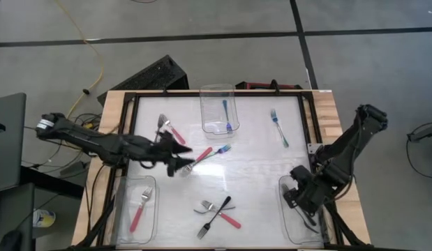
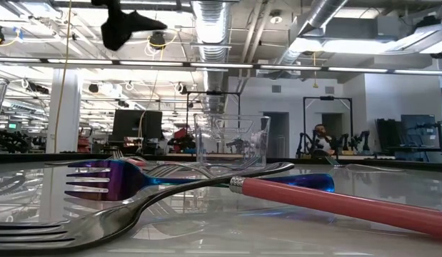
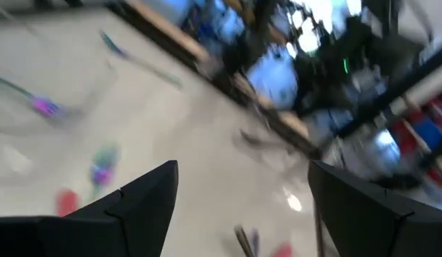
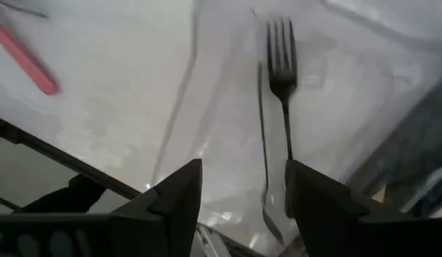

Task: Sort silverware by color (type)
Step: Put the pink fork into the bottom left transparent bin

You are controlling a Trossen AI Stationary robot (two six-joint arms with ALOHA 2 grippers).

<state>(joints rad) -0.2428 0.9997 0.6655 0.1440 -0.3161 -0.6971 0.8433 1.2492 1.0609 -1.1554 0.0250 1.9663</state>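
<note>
Fork (image 4: 281, 68) inside bin (image 4: 228, 178)

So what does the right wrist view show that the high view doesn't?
Only the right wrist view shows the black fork clearly, lying loose inside the clear bin, with the right gripper above it, fingers apart. Only the high view shows the left gripper over the mid-table forks, the far bin holding a blue fork, and the left bin holding a red fork. Both show that right-hand bin and a red-handled fork on the table.
</note>
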